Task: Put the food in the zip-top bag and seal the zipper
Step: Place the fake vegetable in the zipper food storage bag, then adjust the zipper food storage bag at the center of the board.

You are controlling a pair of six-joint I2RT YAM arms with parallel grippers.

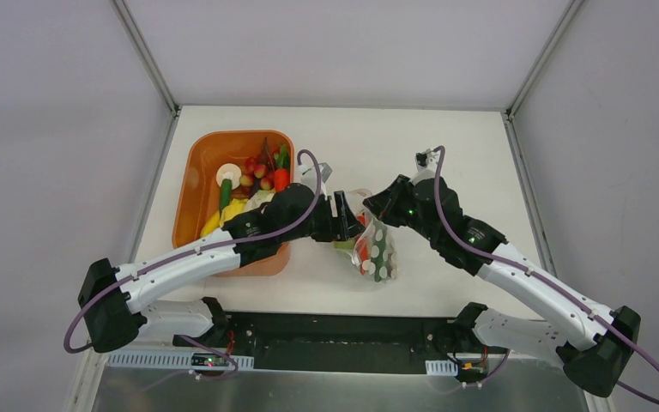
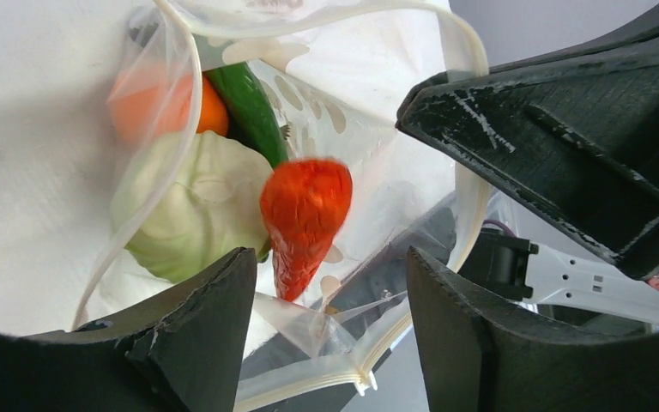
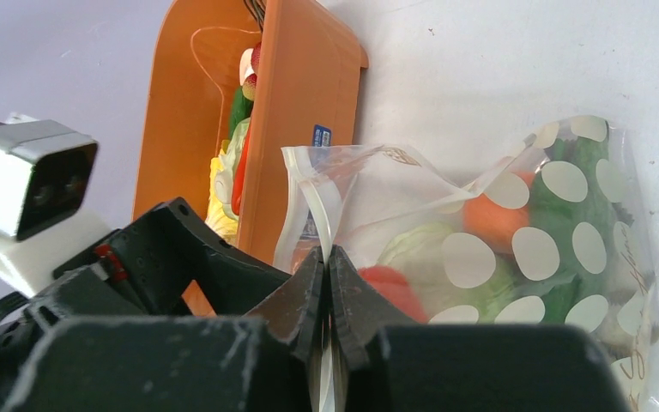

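Nearest, at near edge of desk (image 1: 446, 154), both arm bases; from there, arms reaching inward to meet over zip-top bag (image 1: 377, 249), lying about midway between left and right edges and nearer near edge than far. Just beside it toward left edge, orange tub (image 1: 190, 184), with more food (image 1: 253, 172) inside.

Over bag's mouth and looking down into it, left pincer (image 2: 326, 283): fingers well parted, gripping nothing. On bag's rim, right pincer (image 3: 328, 262): closed tight on zipper (image 3: 319, 202), lifting that lip, mouth held agape.

Step in hand, by the look of it: dropping red piece (image 2: 305, 219) into bag. Blurred, between left fingers yet touching neither as far as can be told, just inside mouth. Already inside: whitish leafy piece (image 2: 193, 206), green piece (image 2: 249, 107), orange ball (image 2: 150, 107).

To do it well:
- Hold left jaws wide until clear of red piece.
- Draw left pincer straight up, not sideways, to avoid snagging zipper strip or thin film.
- Mind right grip; any slack there likely to fold mouth shut.
- Expect round pieces to roll back toward mouth on any tipping of bag; settle them deep before pressing seal
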